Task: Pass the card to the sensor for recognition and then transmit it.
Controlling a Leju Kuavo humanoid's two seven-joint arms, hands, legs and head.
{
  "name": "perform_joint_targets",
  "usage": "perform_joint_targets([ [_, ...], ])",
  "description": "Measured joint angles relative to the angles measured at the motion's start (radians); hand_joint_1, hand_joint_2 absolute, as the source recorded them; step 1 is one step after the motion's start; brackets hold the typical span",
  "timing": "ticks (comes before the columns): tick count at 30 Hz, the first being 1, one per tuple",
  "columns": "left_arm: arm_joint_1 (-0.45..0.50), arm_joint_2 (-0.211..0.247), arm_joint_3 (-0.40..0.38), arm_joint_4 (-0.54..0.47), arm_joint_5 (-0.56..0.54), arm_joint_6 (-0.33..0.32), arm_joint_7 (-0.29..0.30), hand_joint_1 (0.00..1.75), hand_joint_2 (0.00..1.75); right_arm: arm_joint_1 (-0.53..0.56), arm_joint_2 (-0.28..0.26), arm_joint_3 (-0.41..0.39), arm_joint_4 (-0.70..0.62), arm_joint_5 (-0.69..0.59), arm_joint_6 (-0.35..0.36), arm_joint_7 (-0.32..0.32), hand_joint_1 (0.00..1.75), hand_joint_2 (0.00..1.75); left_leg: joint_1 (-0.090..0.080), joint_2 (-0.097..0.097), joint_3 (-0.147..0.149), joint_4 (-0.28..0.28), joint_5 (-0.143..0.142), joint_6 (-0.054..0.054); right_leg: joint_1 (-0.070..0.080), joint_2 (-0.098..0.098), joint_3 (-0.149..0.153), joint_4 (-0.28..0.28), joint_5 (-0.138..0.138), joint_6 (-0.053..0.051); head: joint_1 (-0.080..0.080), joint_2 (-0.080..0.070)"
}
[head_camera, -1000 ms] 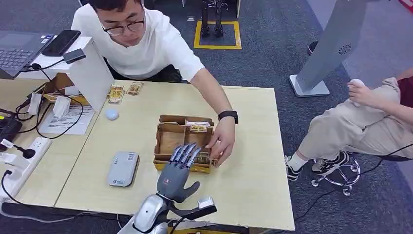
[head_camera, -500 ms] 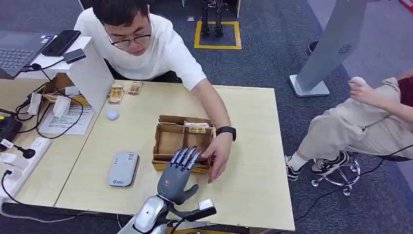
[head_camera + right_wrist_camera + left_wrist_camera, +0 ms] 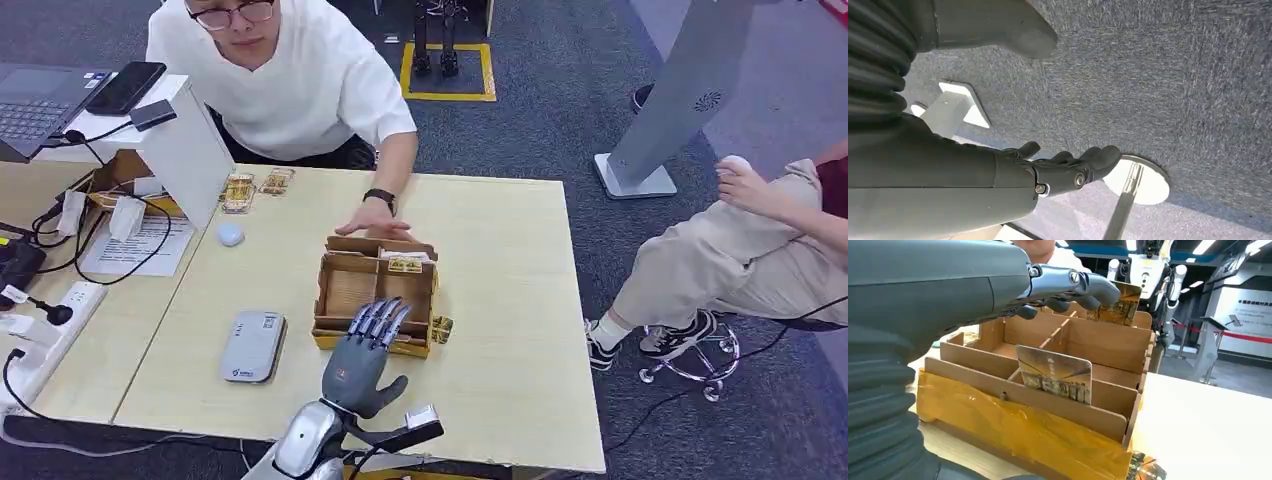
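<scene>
An office-like robot demo hall. Grey carpet (image 3: 560, 110) covers the floor, with a yellow-taped square (image 3: 446, 70) marking a standing spot. A pale wood counter (image 3: 510, 300) carries a laptop (image 3: 35, 100) at its far left corner and a power strip (image 3: 45, 335) along its left edge. The left wrist view shows a white humanoid robot (image 3: 1148, 275), a red barrier tape (image 3: 1243, 335) and ceiling strip lights beyond.

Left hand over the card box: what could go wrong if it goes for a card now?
1. The left hand is open above the box; the upright card sits in a narrow front slot, so the fingers may hit the cardboard wall.
2. A person's hand rests at the box's far edge; contact is possible.
3. A loose card lies at the box's corner and could be knocked away.
</scene>
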Motion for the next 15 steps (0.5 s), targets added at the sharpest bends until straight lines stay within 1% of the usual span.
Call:
perform_joint_targets([
  [15, -0.005, 0.000, 0.000, -0.002, 0.015, 0.015, -0.013, 0.00, 1.75, 0.000, 0.004, 0.000, 0.000, -0.001, 0.000, -0.001, 0.00, 1.75, 0.000, 0.000, 0.000, 0.000, 0.000, 0.000, 0.000, 0.000, 0.000, 0.000, 0.000, 0.000, 0.000, 0.000],
])
